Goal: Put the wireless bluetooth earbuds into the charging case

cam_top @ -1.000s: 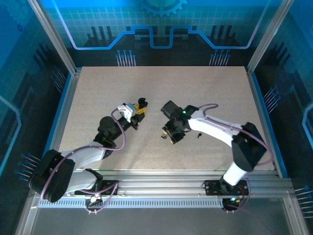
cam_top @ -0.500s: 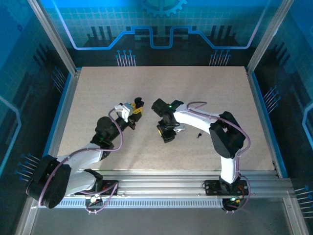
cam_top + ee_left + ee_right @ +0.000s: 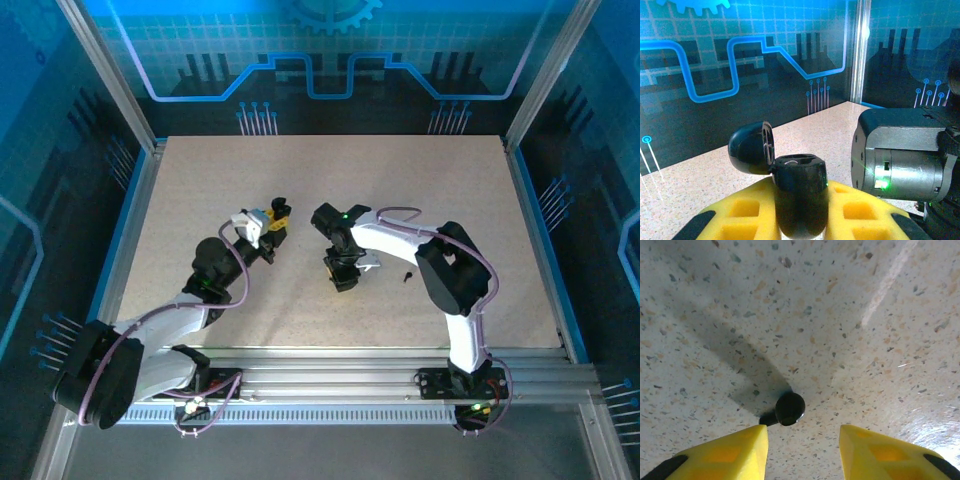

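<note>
Pale speckled table [image 3: 200,180] carries two loose items: a black earbud [image 3: 789,408] lying just ahead of the gap between the right gripper [image 3: 802,437] fingers, and a second black earbud [image 3: 407,276] near, off that gripper's right.

Speckled beige tabletop [image 3: 400,180], blue circuit-patterned walls [image 3: 450,40], aluminium frame [image 3: 101,60].

Right hand [image 3: 802,432] fingers [image 3: 725,455] low over table
</note>
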Robot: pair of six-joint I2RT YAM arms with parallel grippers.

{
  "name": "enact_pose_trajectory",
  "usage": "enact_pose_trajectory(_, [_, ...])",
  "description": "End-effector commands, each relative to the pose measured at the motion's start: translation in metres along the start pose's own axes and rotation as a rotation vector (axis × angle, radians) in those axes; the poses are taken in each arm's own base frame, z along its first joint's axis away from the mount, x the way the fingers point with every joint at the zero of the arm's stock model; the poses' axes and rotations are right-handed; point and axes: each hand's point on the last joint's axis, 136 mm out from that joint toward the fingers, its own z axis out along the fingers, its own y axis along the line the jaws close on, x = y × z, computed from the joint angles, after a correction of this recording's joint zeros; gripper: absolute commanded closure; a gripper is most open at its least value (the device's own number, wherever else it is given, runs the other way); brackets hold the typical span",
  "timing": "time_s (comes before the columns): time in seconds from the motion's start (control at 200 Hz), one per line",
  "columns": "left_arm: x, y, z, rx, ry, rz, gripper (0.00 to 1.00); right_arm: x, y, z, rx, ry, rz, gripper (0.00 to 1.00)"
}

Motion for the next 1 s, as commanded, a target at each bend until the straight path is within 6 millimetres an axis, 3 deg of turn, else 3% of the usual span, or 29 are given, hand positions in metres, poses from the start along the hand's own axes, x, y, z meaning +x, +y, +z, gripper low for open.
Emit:
enact_pose_trajectory(0.0, [-0.001, -0.002, 0.002, 0.028, -0.009, -0.01, 0.84, -0.01, 0.005, 0.002, 0.005, -0.03, 0.052, 0.59])
enact_pose_trajectory(0.285, [0.0, 0.0, 0.009, 0.032, -0.008, -0.017, 0.83, -0.017, 0.006, 0.01, 0.009, -0.03, 0.073, 0.64])
enact_pose_trajectory(0.665, [0.003, 0.001, 0.014, 0.039, -0.003, -0.025, 0.83, -0.018, 0.003, 0.021, 0.029, -0.013, 0.09, 0.64])
enact_pose_trajectory(0.99, [0.003, 0.002, 0.016, 0.042, 0.004, -0.027, 0.83, -0.022, -0.003, 0.029, 0.06, -0.016, 0.097, 0.72])
